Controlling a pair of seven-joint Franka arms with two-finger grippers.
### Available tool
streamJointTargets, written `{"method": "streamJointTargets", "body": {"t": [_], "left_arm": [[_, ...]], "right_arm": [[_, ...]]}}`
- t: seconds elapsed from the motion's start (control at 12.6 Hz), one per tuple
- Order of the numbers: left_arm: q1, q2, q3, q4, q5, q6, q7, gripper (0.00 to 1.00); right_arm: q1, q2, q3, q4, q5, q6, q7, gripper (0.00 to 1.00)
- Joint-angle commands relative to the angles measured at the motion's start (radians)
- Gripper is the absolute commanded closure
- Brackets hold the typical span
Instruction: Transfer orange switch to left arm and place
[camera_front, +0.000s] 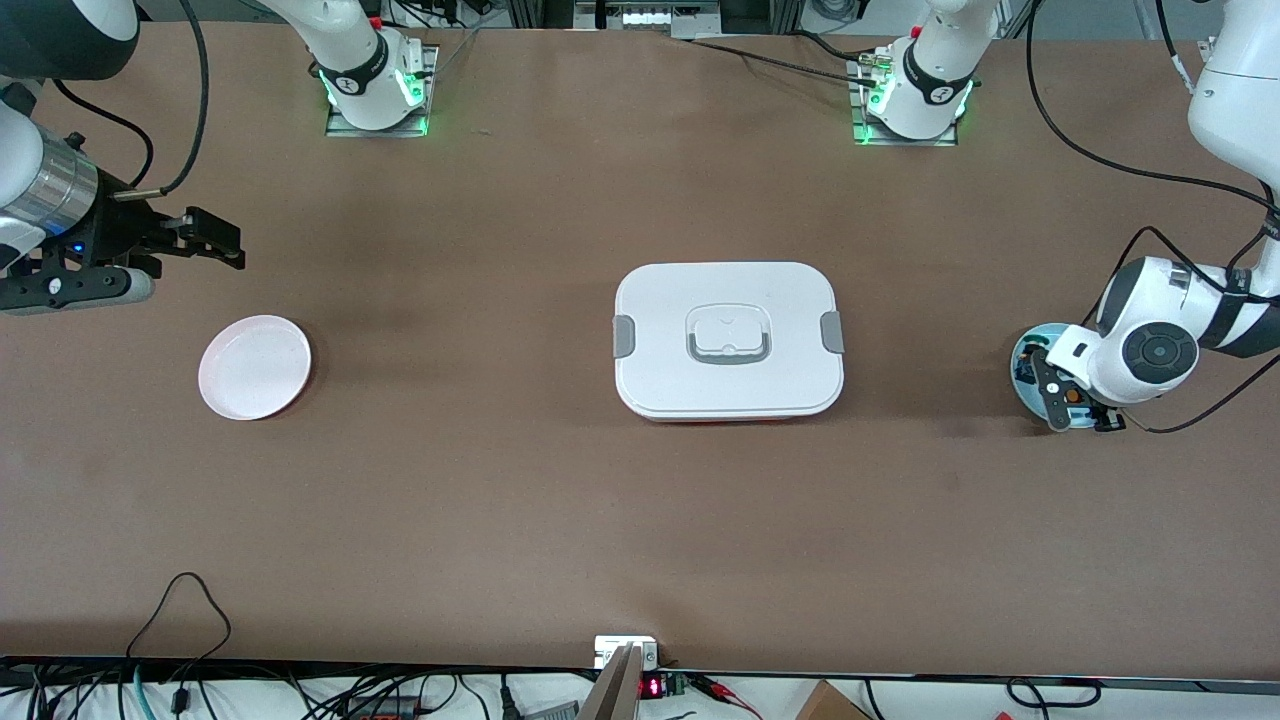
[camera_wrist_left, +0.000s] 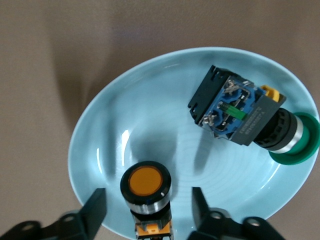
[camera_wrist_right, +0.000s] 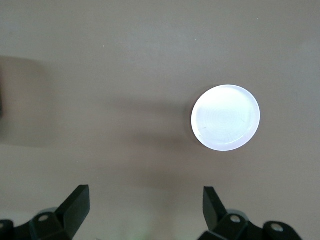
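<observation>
The orange switch (camera_wrist_left: 146, 182) lies in a light-blue plate (camera_wrist_left: 150, 115) at the left arm's end of the table, and shows as an orange speck in the front view (camera_front: 1072, 395). My left gripper (camera_wrist_left: 148, 196) is low over that plate (camera_front: 1022, 350), open, with one finger on each side of the switch and a gap on both sides. My right gripper (camera_front: 205, 240) is open and empty, up in the air at the right arm's end, beside a pink plate (camera_front: 255, 366). The white box (camera_front: 728, 340) stands shut in the middle of the table.
A blue-and-dark component with a green cap (camera_wrist_left: 240, 112) lies in the same light-blue plate, apart from the switch. The pink plate (camera_wrist_right: 226, 117) holds nothing. Bare brown table lies between the box and each plate.
</observation>
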Motion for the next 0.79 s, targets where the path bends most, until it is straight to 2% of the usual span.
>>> {"method": "streamJointTargets", "body": {"t": [0.0,0.24,0.32,0.4,0.55,0.71], "left_arm": [[0.016,-0.068,-0.044,-0.007,0.026,-0.048,-0.005,0.0],[0.042,-0.171,-0.174,0.008,-0.014,-0.237,-0.005,0.0],[0.053,-0.203,-0.208,0.022,-0.061,-0.296,-0.007,0.0],[0.05,-0.222,-0.234,0.071,-0.133,-0.377,-0.007,0.0],[0.044,-0.219,-0.287,0.177,-0.204,-0.546,-0.01,0.0],[0.044,-0.223,-0.313,0.27,-0.346,-0.698,-0.027,0.0]], "right_arm": [[-0.005,0.005,0.005,0.018,-0.008,-0.009,0.012,0.0],[-0.002,0.005,0.005,0.018,-0.009,-0.001,0.009,0.0],[-0.005,0.005,0.003,0.018,-0.009,0.0,0.009,0.0],[-0.008,0.007,0.003,0.018,-0.008,0.006,0.003,0.0],[-0.007,0.01,0.003,0.018,-0.002,0.022,0.004,0.0],[-0.005,0.013,0.003,0.018,-0.002,0.038,0.006,0.0]]}}
